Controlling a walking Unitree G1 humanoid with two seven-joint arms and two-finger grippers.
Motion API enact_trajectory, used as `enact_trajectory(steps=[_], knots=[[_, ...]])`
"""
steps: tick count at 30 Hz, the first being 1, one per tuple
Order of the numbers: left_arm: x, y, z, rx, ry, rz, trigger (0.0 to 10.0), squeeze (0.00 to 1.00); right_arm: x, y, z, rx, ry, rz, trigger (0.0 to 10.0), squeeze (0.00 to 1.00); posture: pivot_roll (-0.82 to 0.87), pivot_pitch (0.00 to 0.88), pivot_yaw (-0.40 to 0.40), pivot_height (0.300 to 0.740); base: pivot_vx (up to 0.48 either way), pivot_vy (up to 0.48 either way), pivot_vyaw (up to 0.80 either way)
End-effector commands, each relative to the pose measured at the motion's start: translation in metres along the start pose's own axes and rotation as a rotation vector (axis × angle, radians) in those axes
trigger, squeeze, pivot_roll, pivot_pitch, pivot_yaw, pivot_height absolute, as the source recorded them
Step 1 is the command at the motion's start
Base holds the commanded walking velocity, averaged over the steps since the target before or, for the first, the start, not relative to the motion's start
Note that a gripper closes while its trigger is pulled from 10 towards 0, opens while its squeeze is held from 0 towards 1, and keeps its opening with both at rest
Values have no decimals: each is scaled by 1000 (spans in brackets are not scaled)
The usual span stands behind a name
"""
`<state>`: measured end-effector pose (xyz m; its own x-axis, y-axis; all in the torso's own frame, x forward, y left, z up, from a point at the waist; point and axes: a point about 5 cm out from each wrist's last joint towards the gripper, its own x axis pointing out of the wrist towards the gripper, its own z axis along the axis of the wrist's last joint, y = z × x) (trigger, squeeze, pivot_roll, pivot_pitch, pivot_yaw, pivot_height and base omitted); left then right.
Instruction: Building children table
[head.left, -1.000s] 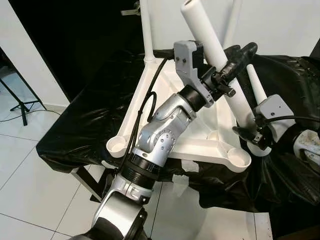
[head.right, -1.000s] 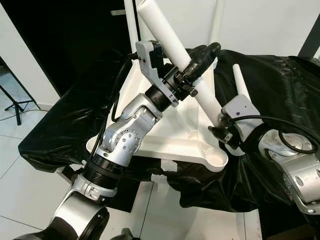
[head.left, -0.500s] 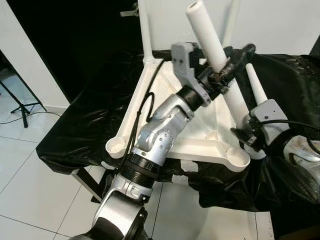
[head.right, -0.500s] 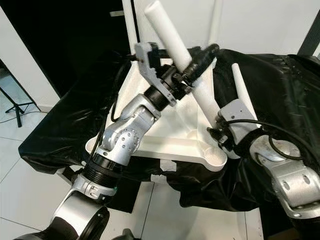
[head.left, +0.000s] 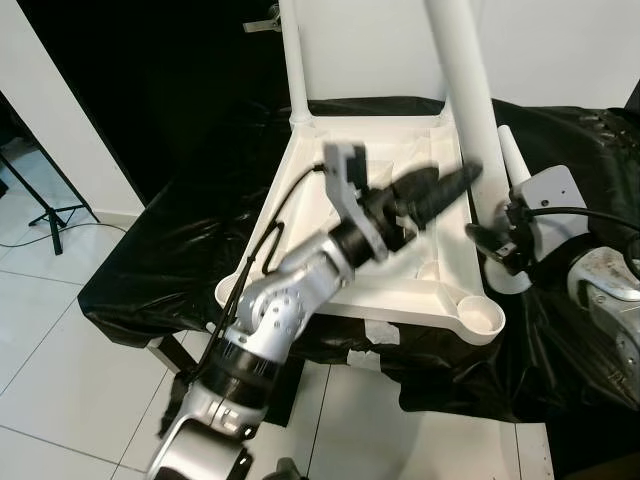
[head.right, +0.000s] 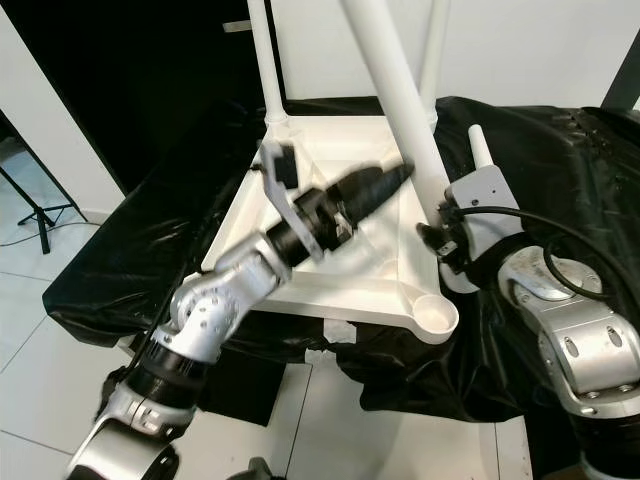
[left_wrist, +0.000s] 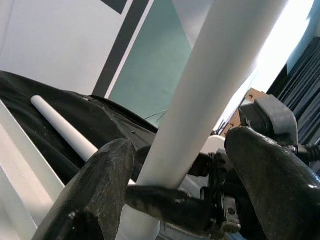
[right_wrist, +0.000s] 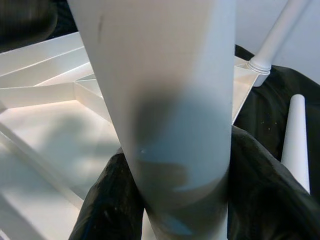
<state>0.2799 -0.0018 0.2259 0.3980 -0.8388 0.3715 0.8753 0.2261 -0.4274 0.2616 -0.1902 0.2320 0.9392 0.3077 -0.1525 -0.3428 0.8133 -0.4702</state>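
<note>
Right gripper (head.left: 487, 243): black fingers (right_wrist: 262, 180) pinched on the lower end of a white table leg (head.left: 462, 85), one finger on each side of the tube, touching it. The leg rises steeply from the grip and runs out past the top of the head views, tilted slightly toward the robot's left.

Left gripper (head.left: 440, 190): blurred in the head views, above the upturned white tabletop (head.left: 330, 190), fingers pointing toward the held leg. In its wrist view the two black fingers (left_wrist: 97, 195) stand spread, one on either side of the leg — whether they touch it cannot be told.

The tabletop lies underside up on a black plastic sheet (head.left: 170, 260). Round socket at the near right corner (head.left: 484, 317) is open; the held leg's lower end is near it, beside the right edge. Two legs already stand upright at the far corners — far left leg (head.left: 293, 60), far right leg (head.right: 435, 55).

One more loose white leg (head.right: 477, 145) lies on the sheet beside the right arm.

Surroundings: white tiled floor (head.left: 60, 390), tripod foot (head.left: 45, 215) at far left.
</note>
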Motion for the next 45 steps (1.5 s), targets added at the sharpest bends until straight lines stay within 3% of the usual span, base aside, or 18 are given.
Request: enact_trajectory(steps=[1,2,3,4,6,8,10,15,17,20,26,29,33,39,41,43,45], knots=[[-13,-20,-11,45,87,-538,10000,0,-3,-2,8,22,-42,-22,9176,0,28,0,69,740,0,0,0],[-13,-20,-11,45,87,-538,10000,0,-3,-2,8,22,-42,-22,9176,0,28,0,69,740,0,0,0],[-22,-8,-27,76,181,-497,10000,0,-4,2,12,67,-73,-34,10000,0,30,0,70,740,0,0,0],[-22,-8,-27,76,181,-497,10000,0,-4,2,12,67,-73,-34,10000,0,30,0,70,740,0,0,0],[-38,7,-47,122,331,-436,10000,0,-5,11,17,153,-120,-60,10000,0,30,0,73,740,0,0,0],[-38,7,-47,122,331,-436,10000,0,-5,11,17,153,-120,-60,10000,0,30,0,73,740,0,0,0],[-46,18,-58,178,410,-366,10000,0,-5,18,18,226,-141,-91,10000,0,27,0,76,740,0,0,0],[-46,27,-61,234,416,-270,10000,0,-6,23,20,266,-154,-100,10000,0,21,0,77,740,0,0,0],[-43,40,-62,294,388,-125,10000,0,-9,29,20,284,-156,-85,10000,0,13,0,75,740,0,0,0],[-46,45,-65,334,395,-71,10000,0,-14,32,18,307,-139,-82,10000,0,4,0,73,740,0,0,0],[-56,40,-74,337,460,-152,10000,0,-22,32,12,328,-106,-98,10000,0,-6,0,74,740,0,0,0],[-69,26,-82,278,538,-320,10000,0,-28,31,7,335,-78,-115,10000,0,-9,0,72,740,0,0,0],[-73,20,-81,217,556,-411,10000,0,-31,32,5,332,-62,-113,10000,0,-18,0,66,740,0,0,0],[-72,22,-85,242,587,-427,10000,0,-34,32,1,329,-42,-102,10000,0,-21,0,63,740,0,0,0],[-67,25,-88,265,588,-408,10000,0,-35,34,-3,329,-29,-94,10000,0,-21,0,61,740,0,0,0],[-53,28,-96,309,591,-356,10000,0,-35,40,-17,347,20,-64,10000,0,-18,0,59,740,0,0,0],[-52,28,-97,311,593,-352,10000,0,-35,41,-19,350,27,-61,10000,0,-18,0,59,740,0,0,0]])
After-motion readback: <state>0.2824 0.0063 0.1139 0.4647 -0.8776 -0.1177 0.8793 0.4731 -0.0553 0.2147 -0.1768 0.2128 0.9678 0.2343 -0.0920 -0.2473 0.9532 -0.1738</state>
